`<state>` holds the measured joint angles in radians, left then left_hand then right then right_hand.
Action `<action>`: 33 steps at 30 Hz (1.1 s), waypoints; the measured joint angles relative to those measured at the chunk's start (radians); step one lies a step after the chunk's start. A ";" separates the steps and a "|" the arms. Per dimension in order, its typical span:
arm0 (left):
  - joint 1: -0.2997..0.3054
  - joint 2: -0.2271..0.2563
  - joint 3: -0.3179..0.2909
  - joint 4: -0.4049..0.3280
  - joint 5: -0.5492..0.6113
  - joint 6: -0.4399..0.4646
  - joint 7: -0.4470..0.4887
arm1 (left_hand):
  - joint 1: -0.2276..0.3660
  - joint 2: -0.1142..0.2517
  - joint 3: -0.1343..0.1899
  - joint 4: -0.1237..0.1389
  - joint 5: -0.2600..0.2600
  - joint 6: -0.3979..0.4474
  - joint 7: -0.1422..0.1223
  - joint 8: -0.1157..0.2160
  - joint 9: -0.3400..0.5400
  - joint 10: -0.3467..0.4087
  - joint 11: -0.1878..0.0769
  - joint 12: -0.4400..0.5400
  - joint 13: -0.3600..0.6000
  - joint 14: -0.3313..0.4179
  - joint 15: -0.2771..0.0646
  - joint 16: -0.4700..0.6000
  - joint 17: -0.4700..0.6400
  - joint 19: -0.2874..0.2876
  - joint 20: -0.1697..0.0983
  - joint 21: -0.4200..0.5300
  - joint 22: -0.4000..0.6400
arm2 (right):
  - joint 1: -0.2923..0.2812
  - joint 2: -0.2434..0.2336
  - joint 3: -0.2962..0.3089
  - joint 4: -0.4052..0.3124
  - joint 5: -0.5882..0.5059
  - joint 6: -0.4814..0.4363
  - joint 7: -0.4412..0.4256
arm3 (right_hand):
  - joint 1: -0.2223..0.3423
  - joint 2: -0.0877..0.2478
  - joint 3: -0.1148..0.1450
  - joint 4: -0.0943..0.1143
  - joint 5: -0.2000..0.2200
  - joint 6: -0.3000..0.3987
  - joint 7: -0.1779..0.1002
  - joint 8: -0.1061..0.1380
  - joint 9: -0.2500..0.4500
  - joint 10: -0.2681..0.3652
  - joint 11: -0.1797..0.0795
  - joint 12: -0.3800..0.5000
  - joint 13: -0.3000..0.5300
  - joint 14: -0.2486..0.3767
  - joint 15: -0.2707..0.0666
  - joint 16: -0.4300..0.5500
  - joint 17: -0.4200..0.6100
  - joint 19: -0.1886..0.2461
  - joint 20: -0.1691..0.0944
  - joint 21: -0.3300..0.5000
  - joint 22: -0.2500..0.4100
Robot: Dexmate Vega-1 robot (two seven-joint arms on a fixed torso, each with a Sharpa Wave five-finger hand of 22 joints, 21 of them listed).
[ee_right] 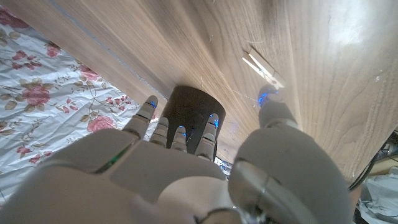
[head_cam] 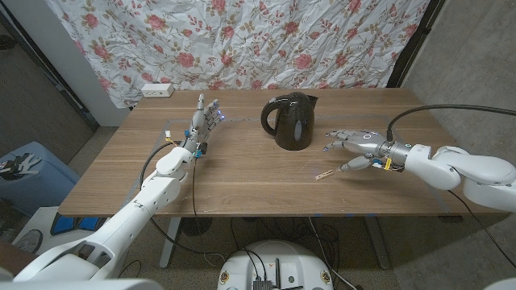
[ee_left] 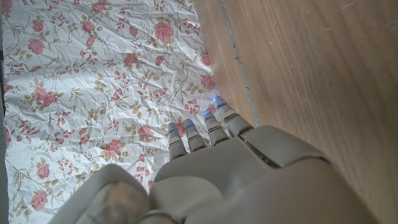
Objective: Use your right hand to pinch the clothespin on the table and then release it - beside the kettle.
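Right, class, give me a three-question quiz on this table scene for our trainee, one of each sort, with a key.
1. True or false: the right hand already holds the clothespin.
2. Multiple choice: the clothespin lies A) on top of the kettle, B) on the table in front of the kettle and near the right hand, C) beside the left hand.
3. Fill in: the cloth behind the table has a ____ print.

Key: 1 false, the hand is open with the clothespin lying free on the wood; 2 B; 3 floral.
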<state>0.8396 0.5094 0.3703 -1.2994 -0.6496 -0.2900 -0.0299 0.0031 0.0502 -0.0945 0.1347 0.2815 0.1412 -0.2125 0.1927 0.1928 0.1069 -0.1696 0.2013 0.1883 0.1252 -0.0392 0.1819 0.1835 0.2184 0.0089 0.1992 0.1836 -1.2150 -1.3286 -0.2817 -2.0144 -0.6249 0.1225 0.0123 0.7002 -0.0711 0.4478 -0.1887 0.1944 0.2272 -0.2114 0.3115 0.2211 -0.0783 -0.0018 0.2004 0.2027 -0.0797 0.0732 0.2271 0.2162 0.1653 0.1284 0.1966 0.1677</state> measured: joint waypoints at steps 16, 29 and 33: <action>0.000 0.000 0.000 0.000 0.000 0.000 0.000 | 0.000 0.000 0.000 0.000 0.000 0.000 0.000 0.000 0.000 0.000 0.000 0.000 0.000 0.000 0.000 0.000 0.000 0.000 0.000 0.000 0.000 | 0.044 0.012 -0.067 0.017 -0.075 0.010 0.027 | 0.054 -0.017 0.005 0.005 0.000 0.048 -0.002 0.029 0.005 0.007 -0.007 0.000 0.000 0.005 -0.005 0.000 0.000 0.026 0.002 0.000 0.000; 0.000 0.000 0.000 0.001 0.000 0.000 0.000 | 0.000 0.000 0.000 0.000 0.000 0.000 0.000 0.000 0.000 0.000 0.000 0.000 0.000 0.000 0.000 0.000 0.000 0.000 0.000 0.000 0.000 | 0.089 0.044 -0.122 0.028 -0.134 0.016 0.056 | 0.065 -0.006 0.009 0.009 0.000 0.060 -0.001 0.037 0.005 0.012 -0.002 0.000 0.000 0.005 -0.005 0.000 0.005 0.029 -0.002 0.000 0.000; 0.000 0.000 0.000 0.001 0.000 0.000 0.000 | 0.000 0.000 0.000 0.000 0.000 0.000 0.000 0.000 0.000 0.000 0.000 0.000 0.000 0.000 0.000 0.000 0.000 0.000 0.000 0.000 0.000 | 0.099 0.052 -0.132 0.029 -0.145 0.009 0.074 | 0.065 -0.006 0.009 0.010 0.000 0.067 -0.007 0.044 0.005 0.012 -0.002 0.000 0.000 0.005 -0.005 0.000 0.005 0.022 -0.009 0.000 0.000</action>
<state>0.8396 0.5093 0.3704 -1.2988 -0.6496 -0.2903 -0.0301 0.0031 0.0502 -0.0945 0.1347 0.2816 0.1412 -0.2125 0.1927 0.1927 0.1069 -0.1696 0.2013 0.1883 0.1252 -0.0393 0.1819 0.1835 0.2185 0.0089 0.1992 0.1836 -1.1157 -1.2765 -0.4136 -1.9859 -0.7701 0.1311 0.0863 0.7649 -0.0773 0.4572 -0.1792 0.1944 0.2947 -0.2181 0.3560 0.2256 -0.0659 -0.0035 0.2004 0.2024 -0.0747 0.0678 0.2271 0.2211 0.1872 0.1194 0.1966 0.1678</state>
